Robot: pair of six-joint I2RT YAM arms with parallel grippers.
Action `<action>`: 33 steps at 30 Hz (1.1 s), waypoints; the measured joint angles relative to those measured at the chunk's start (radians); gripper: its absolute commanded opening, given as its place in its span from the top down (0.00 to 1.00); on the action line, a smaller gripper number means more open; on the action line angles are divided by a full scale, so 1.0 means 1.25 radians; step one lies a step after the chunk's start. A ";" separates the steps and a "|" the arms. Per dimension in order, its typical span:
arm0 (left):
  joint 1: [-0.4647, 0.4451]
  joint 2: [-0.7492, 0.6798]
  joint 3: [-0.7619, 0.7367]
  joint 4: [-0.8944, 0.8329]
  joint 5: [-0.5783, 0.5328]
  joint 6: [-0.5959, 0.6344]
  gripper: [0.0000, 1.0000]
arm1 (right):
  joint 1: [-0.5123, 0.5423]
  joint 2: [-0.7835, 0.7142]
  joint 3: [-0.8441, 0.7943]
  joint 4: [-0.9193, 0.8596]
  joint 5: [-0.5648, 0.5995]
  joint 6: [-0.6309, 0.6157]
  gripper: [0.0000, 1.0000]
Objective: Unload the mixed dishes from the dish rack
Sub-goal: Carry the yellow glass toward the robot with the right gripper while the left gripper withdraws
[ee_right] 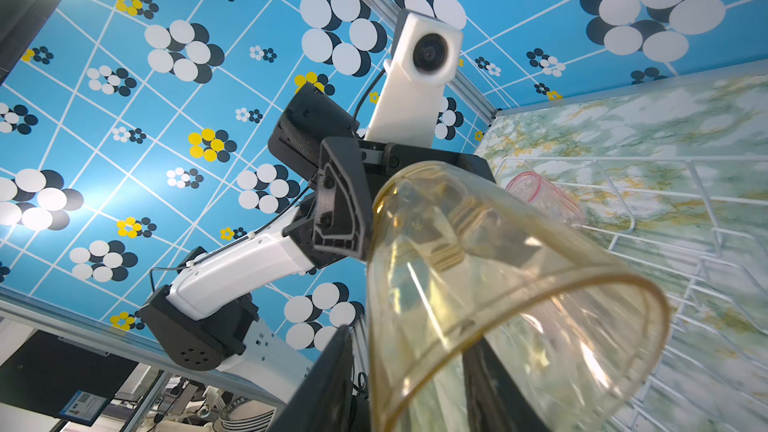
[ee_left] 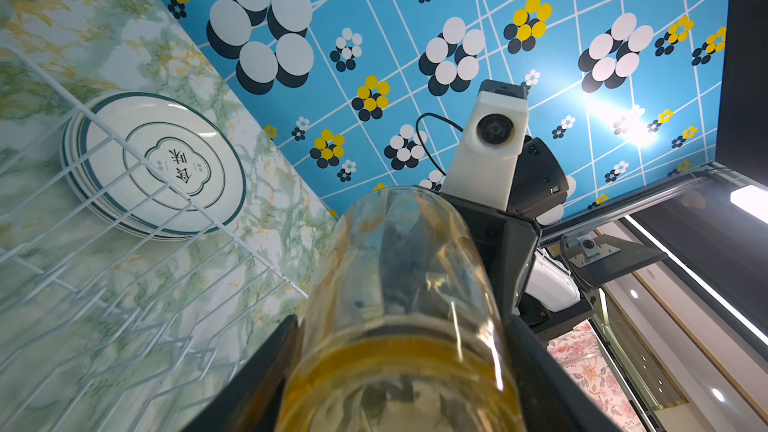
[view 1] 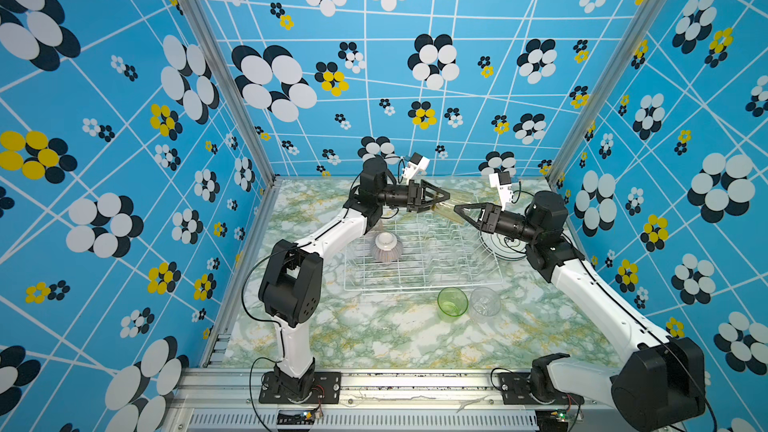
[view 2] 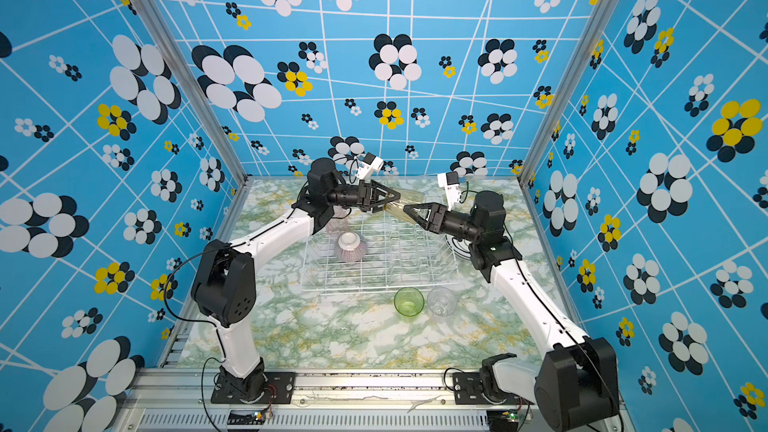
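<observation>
Two tumblers are already out: a green tumbler (view 1: 452, 303) and a clear tumbler (view 1: 485, 303) stand upright, just beside each other, on the worktop (view 1: 374, 338) between the dish rack (view 1: 432, 251) and the front edge. A stack of green-rimmed plates (ee_left: 153, 164) lies flat on the worktop toward its right edge, just outside the rack; how many plates it holds cannot be told. The upright dividers look empty. The yellow tumbler (ee_left: 399, 268) is in the air above the far side of the rack, tipped on its side between the two arms. The left pincer (view 1: 444, 197) pinches it at the base end, a finger on each side of the glass. The right pincer (view 1: 459, 209) is at the open rim; its wrist view suggests one finger outside the wall and one seen through it, but whether it grips yet cannot be told. This reads as a handover from left arm to right, probably so the tumbler can be set down near the other two. Left in the rack are the pink-striped bowl (view 1: 386, 248), upside down on the side toward the worktop's left edge, and a pink tumbler (ee_right: 544, 197) at the rack's end nearest the far left corner. Judged from this, the job is a little past halfway.
</observation>
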 measured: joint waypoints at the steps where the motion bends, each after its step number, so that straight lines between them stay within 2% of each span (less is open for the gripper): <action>1: -0.002 0.004 0.002 0.006 -0.001 -0.007 0.47 | 0.000 0.003 -0.005 0.013 -0.005 0.011 0.59; 9: -0.017 0.030 0.021 0.031 0.003 -0.037 0.46 | 0.000 0.006 -0.010 0.077 -0.011 0.047 0.69; 16: -0.026 0.036 0.030 0.041 0.012 -0.052 0.46 | 0.000 0.006 -0.010 0.110 -0.020 0.056 0.93; 19: -0.024 0.036 0.032 0.048 0.020 -0.061 0.46 | 0.001 0.005 -0.009 0.128 -0.034 0.055 0.99; 22: -0.024 0.036 0.035 0.047 0.020 -0.060 0.45 | 0.001 0.005 -0.009 0.130 -0.034 0.055 1.00; 27: -0.023 0.036 0.035 0.034 0.021 -0.052 0.34 | 0.001 0.005 -0.009 0.126 -0.035 0.052 1.00; 33: -0.016 0.016 0.025 -0.031 0.023 0.008 0.32 | 0.005 -0.012 -0.004 0.065 -0.036 0.018 1.00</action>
